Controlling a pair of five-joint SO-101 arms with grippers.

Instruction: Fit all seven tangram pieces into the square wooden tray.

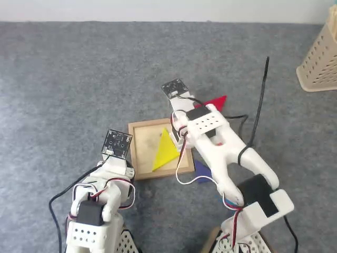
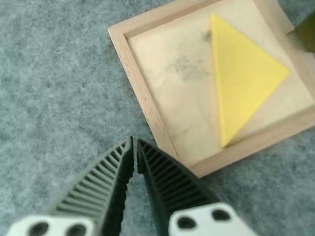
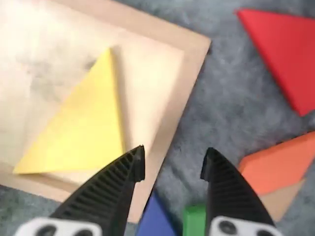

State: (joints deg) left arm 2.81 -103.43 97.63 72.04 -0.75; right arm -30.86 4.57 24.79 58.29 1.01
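Nearest us, the left gripper (image 2: 134,143): ribbed black fingers all but closed, only a slit btw the tips, nothing held. It hangs over the grey carpet (image 2: 54,73), just outside the rim of the square wooden tray (image 2: 146,98). Inside the tray we see one flat yellow triangle piece (image 2: 241,78), lying toward the right arm's side. The right gripper (image 3: 172,160): fingers well apart, empty, above the tray's far rim & the carpet beside it. Outside the tray on that side: a red triangle piece (image 3: 285,44), an orange piece (image 3: 275,164), a blue piece (image 3: 157,223) & a green piece (image 3: 194,221), the last two partly under the fingers. A beige perforated basket (image 1: 321,58) stands well apart.
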